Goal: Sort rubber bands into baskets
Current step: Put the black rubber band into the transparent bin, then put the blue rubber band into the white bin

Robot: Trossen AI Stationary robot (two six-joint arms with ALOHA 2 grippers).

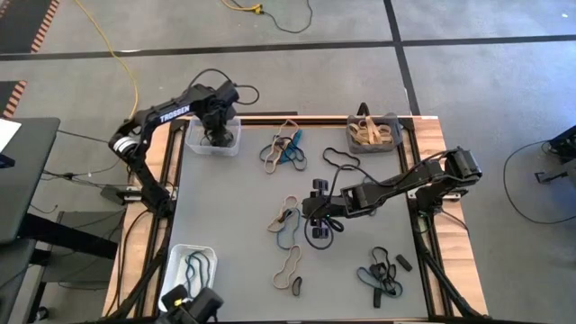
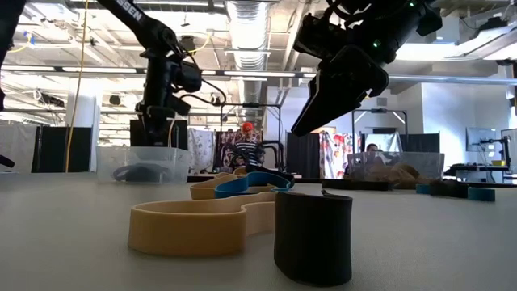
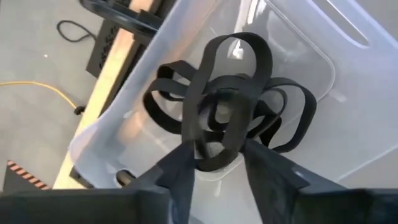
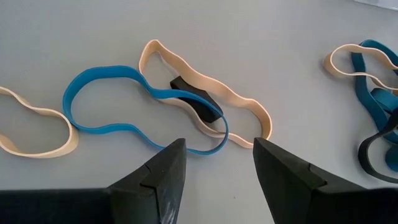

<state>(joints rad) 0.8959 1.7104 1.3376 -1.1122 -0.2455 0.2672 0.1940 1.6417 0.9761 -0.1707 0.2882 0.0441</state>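
My left gripper (image 1: 219, 135) points down into the clear basket (image 1: 198, 144) at the table's far left, fingers apart. A black rubber band (image 3: 239, 43) stands as a loop between them, over other black bands (image 3: 292, 118) on the basket floor. My right gripper (image 4: 217, 168) hangs open over the middle of the table. Just ahead of its fingers lie a blue band (image 4: 99, 78), a tan band (image 4: 242, 102) and a small black band (image 4: 199, 102), overlapping on the table. The dark grey basket (image 1: 393, 121) at the far right holds tan bands. The white basket (image 1: 175, 256) at the near left holds dark and teal ones. My left gripper's fingers (image 3: 180, 174) stand on either side of the lower end of the upright black band (image 3: 208, 163). Whether either finger touches it, I cannot tell. The band's lower part reaches down among the other bands in the basket.
Loose bands lie in a cluster at the far middle (image 1: 286, 151), as a black loop (image 1: 340, 160), as a tan loop near the front (image 1: 288, 268) and in a clump at the near right (image 1: 378, 274). A yellow cable (image 1: 135, 81) runs on the floor beyond the table.
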